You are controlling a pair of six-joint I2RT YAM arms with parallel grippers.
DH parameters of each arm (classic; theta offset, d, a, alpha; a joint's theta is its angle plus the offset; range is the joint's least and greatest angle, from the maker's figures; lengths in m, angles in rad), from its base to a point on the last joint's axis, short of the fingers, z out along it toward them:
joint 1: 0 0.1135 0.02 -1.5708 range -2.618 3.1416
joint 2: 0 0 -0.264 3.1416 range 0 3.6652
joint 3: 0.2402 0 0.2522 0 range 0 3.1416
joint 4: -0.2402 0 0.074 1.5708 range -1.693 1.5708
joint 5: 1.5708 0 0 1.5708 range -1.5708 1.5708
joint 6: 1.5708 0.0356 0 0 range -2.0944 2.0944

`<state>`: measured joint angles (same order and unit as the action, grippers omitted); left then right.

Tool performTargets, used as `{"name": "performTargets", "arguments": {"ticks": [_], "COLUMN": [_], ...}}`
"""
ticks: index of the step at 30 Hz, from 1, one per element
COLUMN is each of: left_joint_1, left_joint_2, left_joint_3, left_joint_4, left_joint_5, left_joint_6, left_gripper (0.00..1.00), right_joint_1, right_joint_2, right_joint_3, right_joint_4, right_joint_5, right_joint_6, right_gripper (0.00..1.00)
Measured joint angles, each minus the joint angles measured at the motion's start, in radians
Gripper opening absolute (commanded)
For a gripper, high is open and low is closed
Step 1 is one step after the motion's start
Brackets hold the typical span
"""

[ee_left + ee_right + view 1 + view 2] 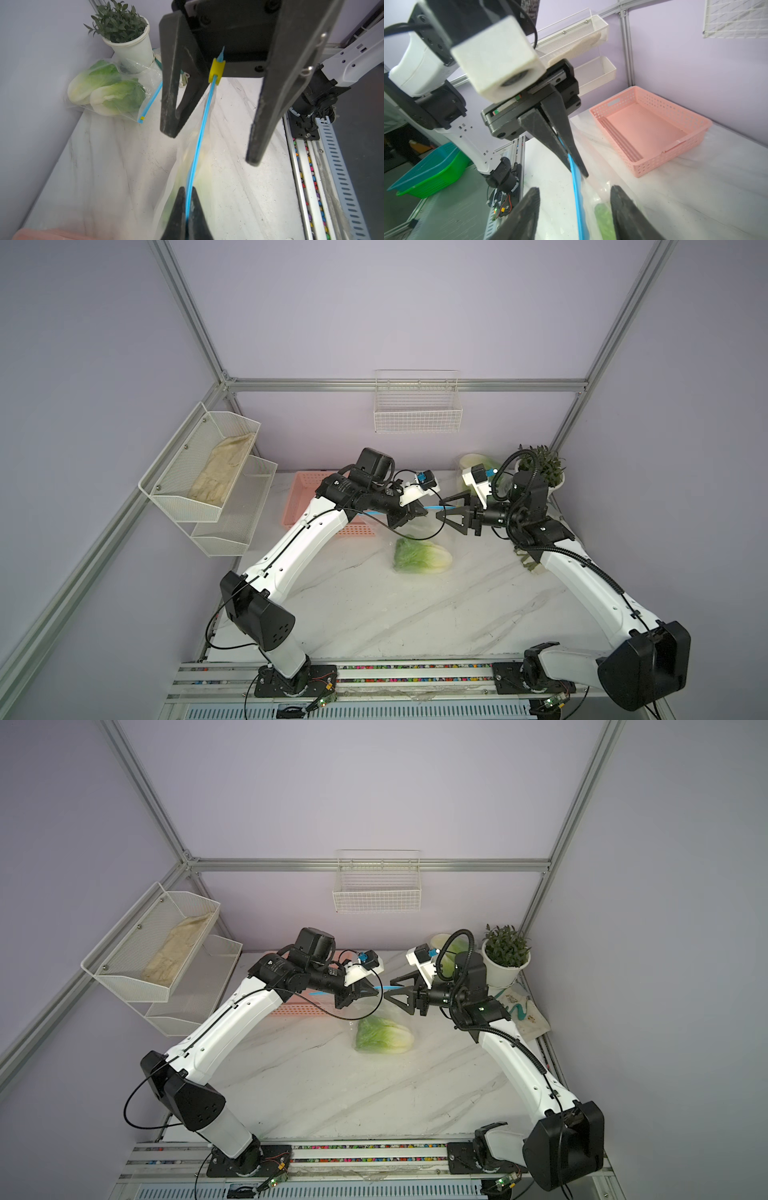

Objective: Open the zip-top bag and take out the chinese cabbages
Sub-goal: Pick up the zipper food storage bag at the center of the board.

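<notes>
Top views: marble tabletop (pixel 374 614), lilac walls (pixel 395 315); left gripper (pixel 424 512) tight on zip-top bag (pixel 415 529), right gripper (pixel 439 508) agape.

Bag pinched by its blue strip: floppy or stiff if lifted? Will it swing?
Probably floppy: the zip-top bag hangs slack below the blue strip pinched in the left hand. Likely bottom-heavy, since the cabbage sits at its bottom, so it may swing. The film looks smooth, possibly slippery.
</notes>
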<state>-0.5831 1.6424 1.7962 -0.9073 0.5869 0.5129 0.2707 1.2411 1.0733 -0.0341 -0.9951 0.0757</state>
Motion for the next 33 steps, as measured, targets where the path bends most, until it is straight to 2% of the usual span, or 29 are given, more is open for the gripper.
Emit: {"name": "performTargets", "arguments": {"ticks": [5, 6, 7, 13, 15, 17, 23, 29, 33], "left_joint_1": [0.014, 0.023, 0.030, 0.078, 0.089, 0.095, 0.108, 0.112, 0.114], "left_joint_2": [-0.080, -0.101, -0.117, -0.196, -0.214, -0.225, -0.228, -0.222, -0.194], "left_joint_3": [-0.075, -0.092, -0.104, -0.159, -0.171, -0.174, -0.174, -0.174, -0.174], "left_joint_4": [0.000, -0.003, -0.004, -0.030, -0.041, -0.052, -0.055, -0.055, -0.055], "left_joint_5": [-0.001, -0.001, -0.002, -0.012, -0.011, -0.009, 0.013, 0.031, 0.038], "left_joint_6": [-0.061, -0.069, -0.076, -0.090, -0.093, -0.093, -0.091, -0.083, -0.083], "left_gripper": [0.00, 0.00, 0.00, 0.00, 0.00, 0.00, 0.00, 0.00, 0.00], "right_joint_1": [0.000, 0.000, 0.000, 0.000, 0.000, 0.002, 0.008, 0.023, 0.040], "right_joint_2": [-0.098, -0.114, -0.121, -0.128, -0.115, -0.092, -0.021, 0.053, 0.088], "right_joint_3": [-0.142, -0.165, -0.174, -0.180, -0.179, -0.171, -0.142, -0.100, -0.070], "right_joint_4": [0.198, 0.227, 0.237, 0.268, 0.288, 0.295, 0.295, 0.294, 0.285], "right_joint_5": [0.051, 0.050, 0.050, 0.054, 0.029, 0.008, -0.033, -0.077, -0.101], "right_joint_6": [0.069, 0.066, 0.059, -0.013, -0.027, -0.040, -0.090, -0.123, -0.145], "right_gripper": [0.83, 0.83, 0.80, 0.40, 0.40, 0.45, 0.44, 0.35, 0.21]}}
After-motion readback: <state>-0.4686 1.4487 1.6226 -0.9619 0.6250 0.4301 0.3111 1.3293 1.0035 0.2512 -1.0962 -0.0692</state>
